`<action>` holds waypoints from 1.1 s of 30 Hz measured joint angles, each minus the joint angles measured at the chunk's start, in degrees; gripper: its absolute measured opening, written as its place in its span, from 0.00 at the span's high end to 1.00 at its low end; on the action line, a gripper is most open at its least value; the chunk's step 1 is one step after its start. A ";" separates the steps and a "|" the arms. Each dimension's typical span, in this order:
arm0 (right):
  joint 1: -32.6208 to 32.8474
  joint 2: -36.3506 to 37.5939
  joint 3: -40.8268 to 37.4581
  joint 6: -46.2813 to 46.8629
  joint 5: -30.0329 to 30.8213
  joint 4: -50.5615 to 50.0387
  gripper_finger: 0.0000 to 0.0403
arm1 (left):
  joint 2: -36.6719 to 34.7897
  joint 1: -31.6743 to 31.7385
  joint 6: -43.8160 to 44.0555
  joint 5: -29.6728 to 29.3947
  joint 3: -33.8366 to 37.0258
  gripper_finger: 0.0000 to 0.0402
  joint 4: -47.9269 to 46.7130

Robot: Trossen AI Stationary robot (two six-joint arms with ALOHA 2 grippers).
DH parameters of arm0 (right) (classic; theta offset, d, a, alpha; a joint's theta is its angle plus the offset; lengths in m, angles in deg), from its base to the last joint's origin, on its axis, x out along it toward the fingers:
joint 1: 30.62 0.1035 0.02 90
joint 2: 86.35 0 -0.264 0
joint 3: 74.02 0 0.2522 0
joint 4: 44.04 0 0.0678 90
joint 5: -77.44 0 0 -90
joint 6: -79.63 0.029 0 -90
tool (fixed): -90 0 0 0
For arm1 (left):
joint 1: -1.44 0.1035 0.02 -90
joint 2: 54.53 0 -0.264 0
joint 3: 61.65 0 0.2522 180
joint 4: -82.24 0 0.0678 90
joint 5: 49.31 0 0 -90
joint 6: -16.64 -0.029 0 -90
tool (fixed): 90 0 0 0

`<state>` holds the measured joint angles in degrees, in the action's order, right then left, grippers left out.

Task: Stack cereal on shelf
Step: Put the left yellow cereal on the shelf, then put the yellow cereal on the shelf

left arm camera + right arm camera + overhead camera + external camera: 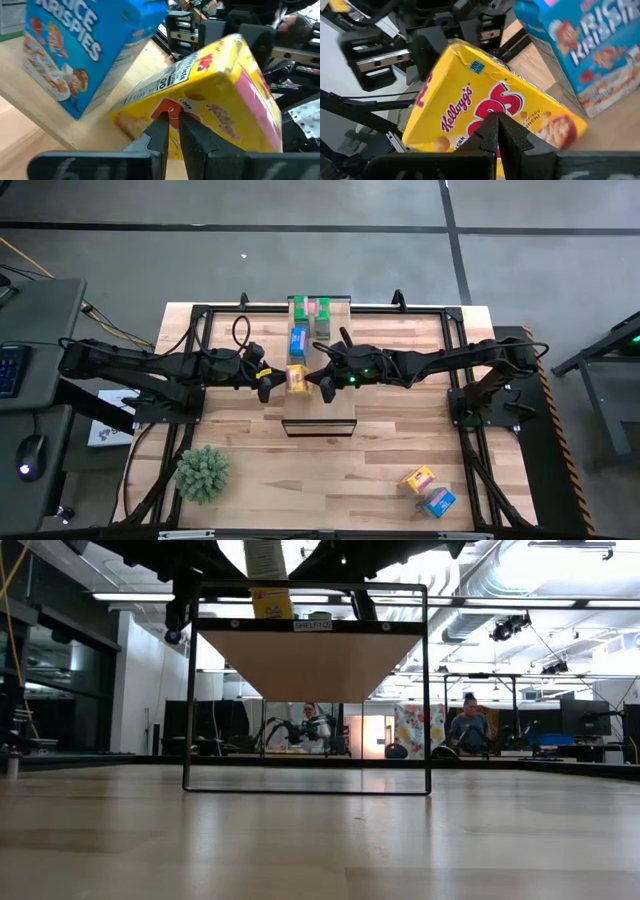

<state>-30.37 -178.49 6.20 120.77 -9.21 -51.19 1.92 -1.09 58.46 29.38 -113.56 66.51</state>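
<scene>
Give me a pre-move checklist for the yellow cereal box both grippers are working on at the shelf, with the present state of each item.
1. Yellow box is on the shelf, next to the blue box: ok.
2. Yellow box standing square: not ok, it looks tilted in both wrist views.
3. Left gripper shut, fingertips against the yellow box's side: ok. Whether it pinches anything: cannot tell.
4. Right gripper shut, tips against the box's front: ok.
5. Room between the yellow box and the blue box: cannot tell, they look very close.
6. Two boxes left on the table, yellow and blue: ok, away from both arms.
</scene>
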 joint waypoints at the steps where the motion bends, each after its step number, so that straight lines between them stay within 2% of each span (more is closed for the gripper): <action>1: -0.02 0.00 0.00 0.31 0.03 -0.42 1.00 | 0.00 0.00 0.00 0.31 0.00 0.91 0.02; 12: 0.06 0.00 0.00 0.90 1.05 -1.67 1.00 | 0.00 0.00 -0.98 0.70 0.00 0.91 -0.02; 17: 0.14 0.00 0.00 0.90 1.04 -1.68 0.93 | -0.16 0.00 -1.04 0.70 0.00 0.90 -0.17; 24: -0.07 0.00 0.00 -0.29 1.08 -1.70 0.81 | -1.34 0.00 -1.08 0.72 -0.02 0.78 -1.06; 29: -0.34 0.67 -0.09 -1.41 0.75 -3.80 0.78 | -3.59 0.02 -1.14 0.72 -0.02 0.71 -4.15; 33: -0.69 2.59 -0.09 -2.66 0.68 -7.50 0.78 | -6.23 0.03 -2.52 0.71 -0.01 0.69 -5.74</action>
<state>-31.07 -175.90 6.11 118.11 -8.53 -58.69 -4.31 -1.06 55.95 30.09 -113.58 60.77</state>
